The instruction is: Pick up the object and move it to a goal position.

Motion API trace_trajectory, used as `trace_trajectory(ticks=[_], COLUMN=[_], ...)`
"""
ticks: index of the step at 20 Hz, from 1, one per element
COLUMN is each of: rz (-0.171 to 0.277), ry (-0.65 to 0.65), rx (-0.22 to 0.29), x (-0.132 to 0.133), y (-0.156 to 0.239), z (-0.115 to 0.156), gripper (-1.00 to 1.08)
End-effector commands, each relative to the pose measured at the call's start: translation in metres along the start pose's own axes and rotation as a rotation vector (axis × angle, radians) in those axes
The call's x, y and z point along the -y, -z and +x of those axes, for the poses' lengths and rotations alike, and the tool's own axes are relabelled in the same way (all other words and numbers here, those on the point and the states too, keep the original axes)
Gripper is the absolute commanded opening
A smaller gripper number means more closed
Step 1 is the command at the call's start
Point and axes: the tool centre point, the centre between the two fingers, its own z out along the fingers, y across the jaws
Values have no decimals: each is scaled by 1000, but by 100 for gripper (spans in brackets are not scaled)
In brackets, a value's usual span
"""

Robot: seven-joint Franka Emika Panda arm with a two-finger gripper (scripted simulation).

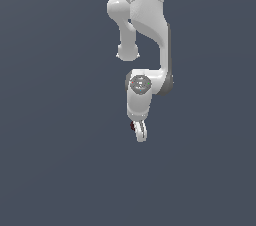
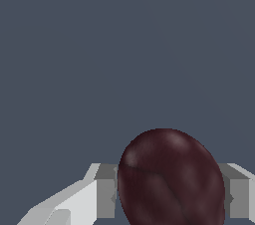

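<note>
Ball (image 2: 171, 179) of dark maroon sits between the two fingers of the hand (image 2: 169, 194), filling the gap from one grey pad (image 2: 105, 191) to the other. In the wrist view it looks less like a true sphere than an egg: its long axis runs a little slantwise, roughly across the line that joins the pads, with the broader end nearer the camera's lower edge, where it is cut off. Its skin is mottled, with faint darker creases and a pale sheen on the upper side.

The hand is clamped on the ball, both pads pressed against its sides.

In the exterior view the white arm (image 1: 145, 30) reaches down from the top of the picture, and the hand (image 1: 139, 131) hangs at its lower end, pointing downward. There the ball (image 1: 133, 126) shows only as a small dark red speck at the side of the fingers toward the exterior view's left, mostly hidden by them; its shape and direction cannot be read from this view.

Behind everything lies a plain blue-grey surface (image 1: 55, 160). Whether the ball touches it or is held above it cannot be told.
</note>
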Motion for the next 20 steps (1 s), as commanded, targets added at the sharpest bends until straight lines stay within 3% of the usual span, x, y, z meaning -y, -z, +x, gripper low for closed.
trace_trajectory(ticks=[1, 11, 20], rz=[-1, 0, 0], ry=[0, 0, 0], rx=[0, 0, 1], x=[0, -5, -35], y=[-1, 3, 19], z=[0, 1, 4], gripper=[-100, -100, -100])
